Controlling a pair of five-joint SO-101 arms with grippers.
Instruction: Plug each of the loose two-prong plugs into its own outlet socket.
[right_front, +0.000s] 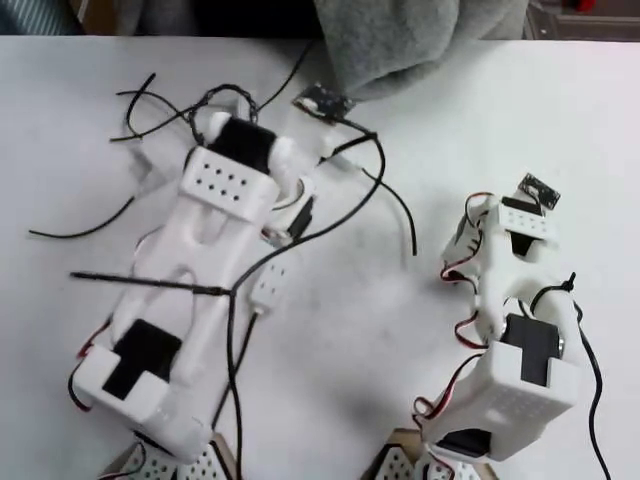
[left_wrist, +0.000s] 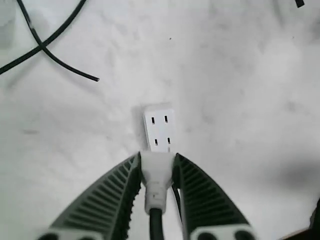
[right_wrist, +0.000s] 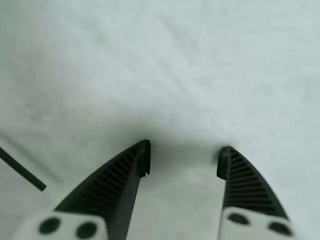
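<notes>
My left gripper is shut on a white plug with a black cord running back between the fingers. The plug's front end is held well above the level of a white outlet block, which lies flat on the table and shows two pairs of slots. From above, the outlet block lies just off the tip of the left arm. My right gripper hangs open over bare white table with nothing between its fingers. The right arm stands at the right side.
Loose black cords trail over the back left of the table, and one cut cord end lies beyond the outlet block. Another black cord curves through the middle. A grey cloth hangs over the far edge.
</notes>
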